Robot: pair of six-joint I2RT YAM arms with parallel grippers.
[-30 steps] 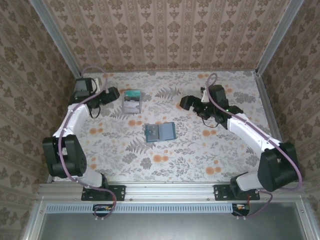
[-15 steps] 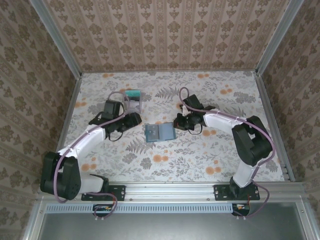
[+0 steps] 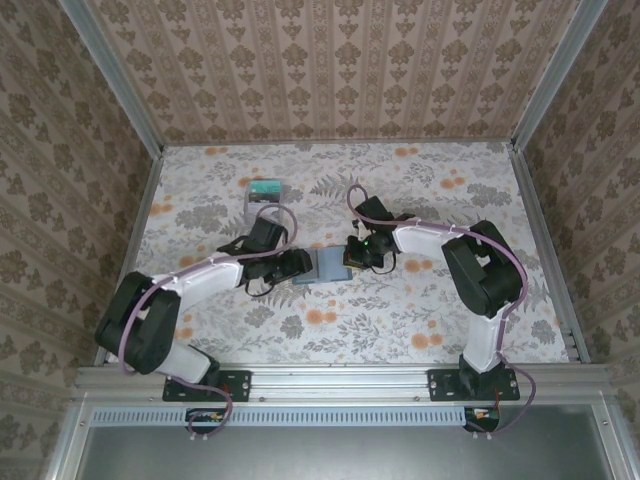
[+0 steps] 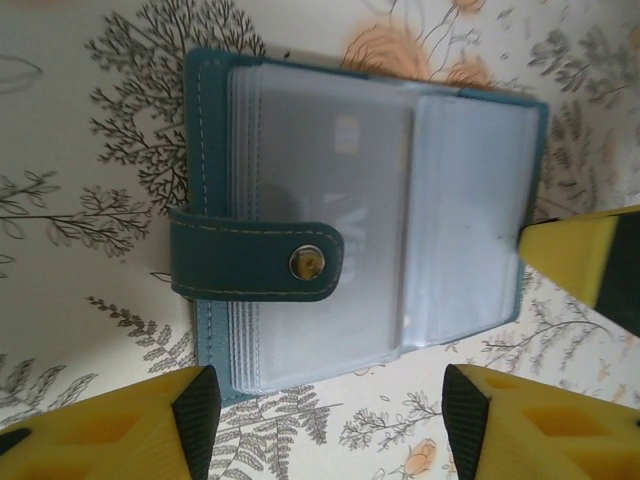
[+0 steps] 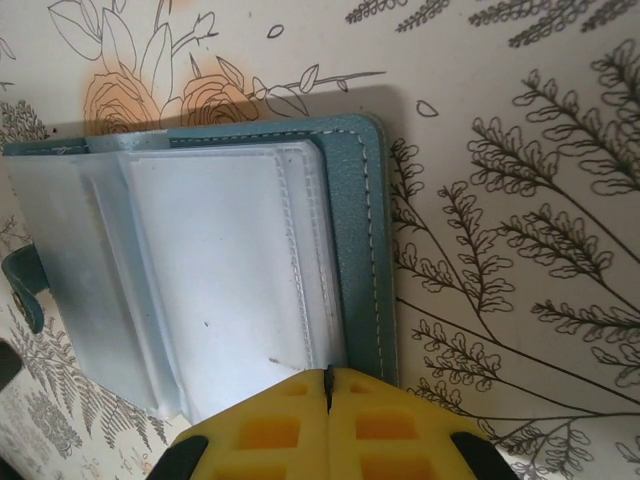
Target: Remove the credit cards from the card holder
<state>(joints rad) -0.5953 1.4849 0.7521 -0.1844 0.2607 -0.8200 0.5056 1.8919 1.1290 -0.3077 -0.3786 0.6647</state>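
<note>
The teal-blue card holder lies open and flat on the floral table, its clear sleeves facing up. In the left wrist view the card holder has its snap strap folded across the left panel, and a pale card shows faintly inside the top sleeve. My left gripper stands open just short of the holder's near edge, nothing between its fingers. My right gripper is shut, its joined tips resting on the card holder at the sleeve's edge by the teal border. In the top view the left gripper and right gripper flank the holder.
A clear plastic box with a teal band lies on the table behind the left arm. Patterned walls and metal rails enclose the table on three sides. A yellow fingertip of the right gripper reaches the holder's right edge in the left wrist view.
Both arms swung in from the back of the table to the card holder, one on each side. The right gripper went from open to shut. The left gripper narrowed somewhat.
</note>
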